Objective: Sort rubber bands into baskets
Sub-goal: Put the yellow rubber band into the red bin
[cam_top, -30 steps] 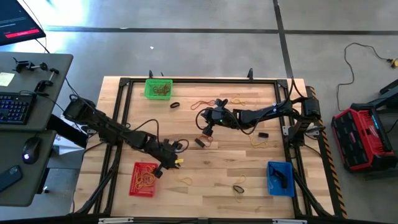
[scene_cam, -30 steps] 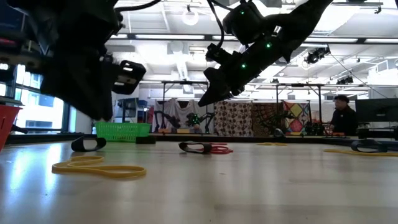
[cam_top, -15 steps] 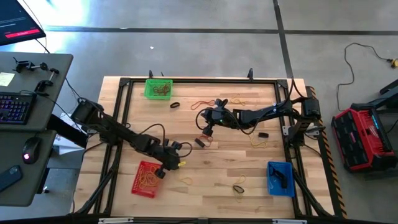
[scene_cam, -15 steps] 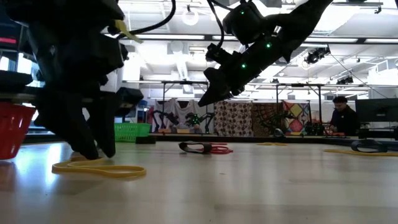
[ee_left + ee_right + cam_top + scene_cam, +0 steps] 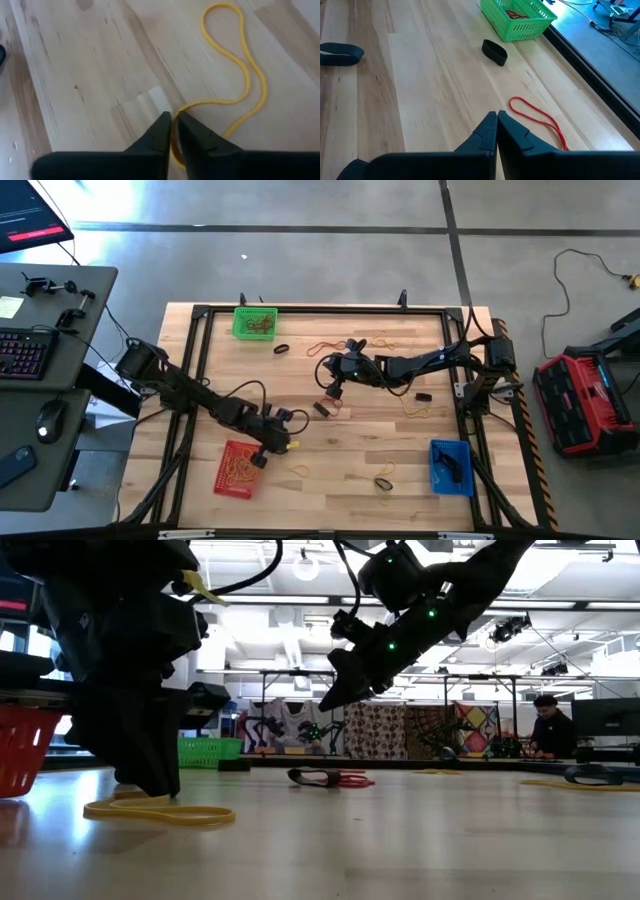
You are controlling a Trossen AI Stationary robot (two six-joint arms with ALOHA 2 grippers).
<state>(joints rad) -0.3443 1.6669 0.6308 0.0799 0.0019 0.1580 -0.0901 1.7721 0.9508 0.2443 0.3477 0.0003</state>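
- The pale wood-plank worktop (image 5: 330, 480) still carries loose rubber bands, so by the look of it the sorting is partway done.
- Three mesh plastic baskets already hold bands: the green basket (image 5: 254, 322), red basket (image 5: 238, 468) and blue basket (image 5: 450, 467).
- The left gripper (image 5: 172, 134) sits low beside the red basket, fingers nearly together, pinching a thin yellow rubber band (image 5: 244, 80) lying looped on the wood.
- The right gripper (image 5: 496, 129) hovers mid-worktop, fingers closed and empty, near a red rubber band (image 5: 540, 119).

Robotics lab or workshop. Concrete floor (image 5: 300, 260), a keyboard desk (image 5: 40, 330) beside the wooden table (image 5: 370, 450). Open hall with more rigs (image 5: 300, 725) behind.
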